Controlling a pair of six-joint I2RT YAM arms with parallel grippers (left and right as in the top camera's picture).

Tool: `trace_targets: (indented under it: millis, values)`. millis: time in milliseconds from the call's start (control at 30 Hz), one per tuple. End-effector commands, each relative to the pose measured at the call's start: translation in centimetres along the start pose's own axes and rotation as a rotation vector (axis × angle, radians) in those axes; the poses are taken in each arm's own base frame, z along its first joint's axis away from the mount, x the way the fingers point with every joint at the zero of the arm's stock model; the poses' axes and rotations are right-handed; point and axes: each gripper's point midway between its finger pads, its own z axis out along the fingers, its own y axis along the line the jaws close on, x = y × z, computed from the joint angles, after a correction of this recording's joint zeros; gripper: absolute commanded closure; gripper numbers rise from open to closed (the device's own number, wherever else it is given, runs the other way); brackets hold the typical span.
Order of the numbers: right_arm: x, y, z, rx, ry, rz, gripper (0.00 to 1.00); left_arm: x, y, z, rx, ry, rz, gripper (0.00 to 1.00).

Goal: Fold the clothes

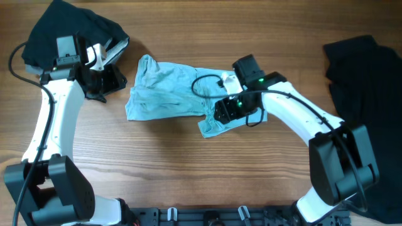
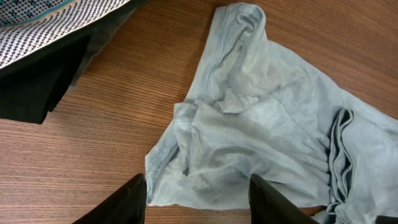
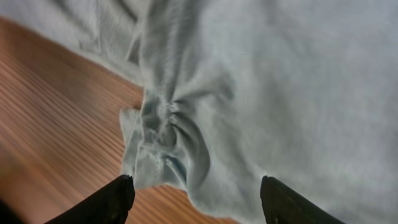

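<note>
The pale sky-blue T-shirt (image 1: 164,90) lies crumpled on the wooden table, centre left. My left gripper (image 1: 103,81) hovers just left of it, open and empty; in the left wrist view the shirt (image 2: 261,137) fills the space ahead of the open fingers (image 2: 198,198). My right gripper (image 1: 221,112) is over the shirt's right lower corner, open; its view shows bunched blue cloth (image 3: 249,93) between and beyond the spread fingers (image 3: 196,199). A black garment (image 1: 367,94) lies at the far right.
A dark pile of clothes (image 1: 66,28) with a patterned lining sits at the top left behind my left arm; it shows in the left wrist view (image 2: 43,56). Bare wooden table (image 1: 188,169) lies in front of the shirt.
</note>
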Motion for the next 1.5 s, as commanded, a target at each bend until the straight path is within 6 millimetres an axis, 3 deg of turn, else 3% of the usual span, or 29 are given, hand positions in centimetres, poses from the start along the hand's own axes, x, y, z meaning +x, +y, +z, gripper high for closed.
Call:
trace_targets:
  millis: [0,200,267,333,500,533,600,667,767,867,1100,1167,1300,1333,1367,1400,1467]
  values:
    - [0.3,0.8,0.3,0.062,0.005,-0.276,0.3,-0.6,-0.6,-0.9,0.019,-0.031,0.03,0.48]
    - [1.1,1.0,1.9,0.171,0.065,-0.378,0.28,-0.6,-0.6,-0.9,0.019,-0.031,0.03,0.48]
    - [1.8,0.5,3.2,0.181,0.106,-0.353,0.33,-0.6,-0.6,-0.9,0.019,-0.031,0.03,0.48]
    - [2.3,-0.4,4.7,0.198,0.139,-0.313,0.5,-0.6,-0.6,-0.9,0.019,-0.03,0.03,0.48]
    - [3.5,-0.6,5.0,0.195,0.192,-0.309,0.51,-0.6,-0.6,-0.9,0.019,-0.031,0.03,0.48]
    - [3.4,-0.6,5.0,0.195,0.189,-0.31,0.61,-0.6,-0.6,-0.9,0.019,-0.031,0.03,0.48]
    - [2.5,-0.4,4.9,0.198,0.159,-0.276,0.96,-0.6,-0.6,-0.9,0.019,-0.031,0.03,0.48]
    - [0.9,0.0,4.1,0.195,0.109,-0.244,0.96,-0.6,-0.6,-0.9,0.019,-0.031,0.03,0.47]
    - [-3.9,1.6,0.7,0.186,-0.049,-0.268,0.96,-0.6,-0.6,-0.9,0.019,-0.031,0.03,0.47]
    - [-7.3,2.6,-2.1,0.196,-0.162,-0.289,0.96,-0.6,-0.6,-0.9,0.019,-0.031,0.03,0.48]
    - [-9.3,1.0,-3.1,0.257,-0.243,-0.247,0.96,-0.6,-0.6,-0.9,0.019,-0.031,0.031,0.47]
    - [-9.7,1.1,-3.3,0.256,-0.261,-0.25,0.84,-0.6,-0.6,-0.9,0.019,-0.031,0.031,0.47]
    - [-9.5,1.0,-3.0,0.254,-0.252,-0.248,0.78,-0.6,-0.6,-0.9,0.019,-0.031,0.03,0.47]
    - [-9.4,0.9,-2.7,0.253,-0.245,-0.242,0.65,-0.6,-0.6,-0.9,0.019,-0.031,0.03,0.47]
    - [-9.3,0.8,-2.4,0.253,-0.237,-0.241,0.45,-0.6,-0.6,-0.9,0.019,-0.031,0.03,0.47]
    - [-9.0,0.4,-2.2,0.271,-0.222,-0.236,0.37,-0.6,-0.6,-0.9,0.019,-0.031,0.03,0.47]
    - [-8.5,-1.3,-2.6,0.348,-0.199,-0.192,0.36,-0.5,-0.6,-0.9,0.018,-0.027,0.029,0.47]
